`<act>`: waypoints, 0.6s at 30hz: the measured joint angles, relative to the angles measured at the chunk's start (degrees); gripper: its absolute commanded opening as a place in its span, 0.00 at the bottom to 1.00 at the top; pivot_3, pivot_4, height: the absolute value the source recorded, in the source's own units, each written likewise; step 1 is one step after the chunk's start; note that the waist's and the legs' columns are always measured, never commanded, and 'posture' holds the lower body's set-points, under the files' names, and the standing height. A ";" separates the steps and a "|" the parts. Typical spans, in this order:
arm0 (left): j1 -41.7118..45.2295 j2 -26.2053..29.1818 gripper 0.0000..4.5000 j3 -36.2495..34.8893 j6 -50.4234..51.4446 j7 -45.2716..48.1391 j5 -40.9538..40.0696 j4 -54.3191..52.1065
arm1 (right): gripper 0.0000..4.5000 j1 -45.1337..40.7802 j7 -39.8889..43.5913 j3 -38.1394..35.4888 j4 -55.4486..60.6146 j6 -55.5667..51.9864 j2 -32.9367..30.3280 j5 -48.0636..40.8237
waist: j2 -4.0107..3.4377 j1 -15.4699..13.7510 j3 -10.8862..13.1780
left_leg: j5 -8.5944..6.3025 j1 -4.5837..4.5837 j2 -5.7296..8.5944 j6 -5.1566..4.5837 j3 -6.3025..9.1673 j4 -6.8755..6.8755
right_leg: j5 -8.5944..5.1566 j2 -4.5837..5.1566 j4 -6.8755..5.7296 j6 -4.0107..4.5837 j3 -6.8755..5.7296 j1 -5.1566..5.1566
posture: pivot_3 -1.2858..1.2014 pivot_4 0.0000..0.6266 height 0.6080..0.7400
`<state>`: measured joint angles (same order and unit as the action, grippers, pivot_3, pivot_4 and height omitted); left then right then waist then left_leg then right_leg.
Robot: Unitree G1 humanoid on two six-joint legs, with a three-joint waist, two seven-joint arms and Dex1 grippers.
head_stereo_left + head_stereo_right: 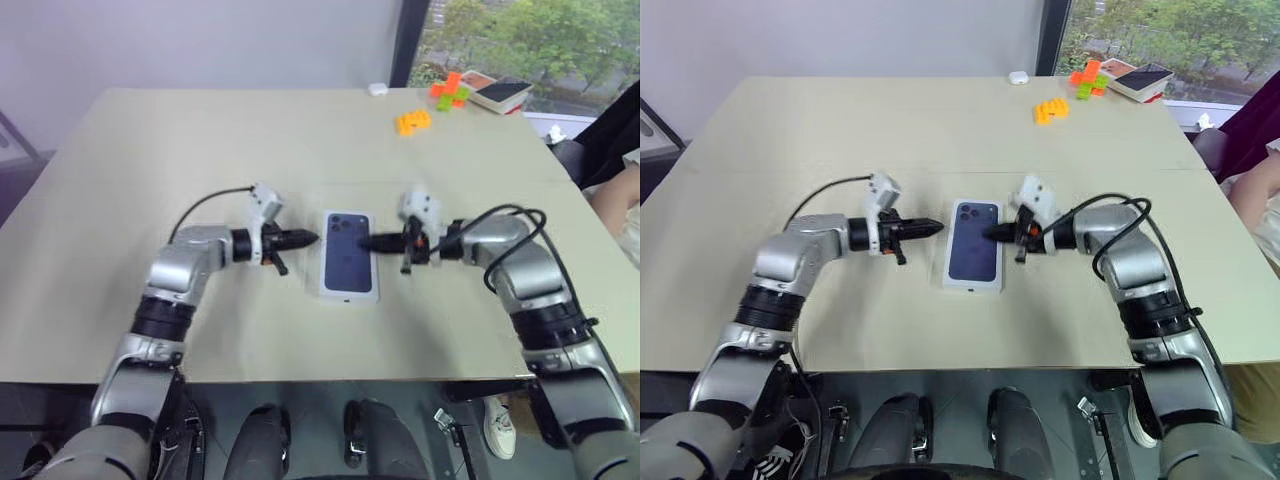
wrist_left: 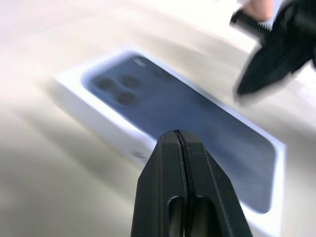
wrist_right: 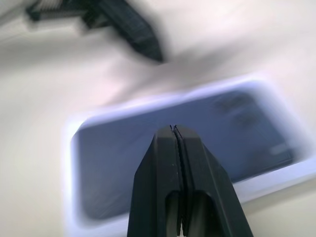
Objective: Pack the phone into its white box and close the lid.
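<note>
The table (image 1: 150, 180) carries the lid (image 1: 349, 254), printed face up, closed over the white box, lying between the 2 grippers. Left gripper (image 1: 310, 238) and right gripper (image 1: 364, 242) point at it, fingers pressed together, holding nothing.

Beige table (image 1: 200, 150): closed white box, lid (image 1: 349, 254) on, mid-table; orange blocks (image 1: 412, 122) near far right corner.

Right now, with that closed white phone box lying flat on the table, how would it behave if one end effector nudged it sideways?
The white box lies flat and low on the smooth table, so it would probably slide, not tip. Its straight edges and square corners suggest stiff cardboard that keeps its shape. The lid looks fully seated, so box and lid would likely move as one.
</note>
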<state>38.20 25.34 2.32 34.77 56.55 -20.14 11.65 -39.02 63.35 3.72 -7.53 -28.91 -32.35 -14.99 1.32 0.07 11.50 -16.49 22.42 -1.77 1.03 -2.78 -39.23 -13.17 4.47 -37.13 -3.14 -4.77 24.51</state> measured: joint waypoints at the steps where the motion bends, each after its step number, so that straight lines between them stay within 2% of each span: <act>1: -0.58 0.76 0.42 -1.21 -0.29 -0.16 -0.30 -0.45 | 0.32 -0.11 -0.56 -1.18 -0.54 0.73 -0.09 -0.24 | 0.00 0.00 0.00 | 0.00 0.00 -0.01 0.00 0.00 0.01 | 0.00 0.01 0.00 0.00 0.00 0.00 | 0.52 0.24 1.00; 6: -6.47 7.34 0.98 -6.57 -2.78 0.99 -2.02 -3.16 | 0.91 0.57 -1.37 -2.30 -4.88 6.49 -0.55 0.15 | -0.01 0.24 0.01 | -0.02 0.08 0.00 -0.02 -0.07 0.06 | -0.01 0.06 0.09 -0.01 0.01 0.07 | 0.52 0.24 1.00; 7: -7.77 8.61 1.00 -7.87 -2.97 1.49 -2.42 -3.43 | 0.99 1.02 -0.90 -2.43 -5.47 7.64 -1.13 0.14 | -0.02 0.30 0.01 | -0.02 0.09 0.01 -0.03 -0.07 0.06 | -0.01 0.08 0.09 -0.01 0.00 0.07 | 0.52 0.24 1.00; 12: -15.86 14.12 1.00 -13.20 -3.81 3.35 -4.74 -7.79 | 0.99 3.80 3.29 -4.03 -6.63 14.33 -5.92 0.06 | -0.03 0.51 0.02 | -0.03 0.08 0.01 -0.05 -0.09 0.06 | -0.01 0.11 0.12 -0.01 0.01 0.07 | 0.52 0.24 1.00; 18: -25.45 16.57 1.00 -17.63 -5.13 3.65 -6.84 -12.32 | 0.99 6.94 6.17 -6.59 -8.91 18.58 -10.19 -0.59 | -0.03 0.55 0.02 | -0.03 0.02 -0.05 -0.04 -0.10 0.06 | -0.01 0.07 0.07 0.00 0.02 0.07 | 0.52 0.24 1.00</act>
<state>12.75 41.91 -15.31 29.64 60.20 -26.98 -0.67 -32.08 69.52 -2.87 -16.44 -10.34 -42.54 -15.58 1.28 0.62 11.52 -16.52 22.44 -1.82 0.99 -2.88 -39.17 -13.18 4.54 -37.07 -3.14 -4.76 24.57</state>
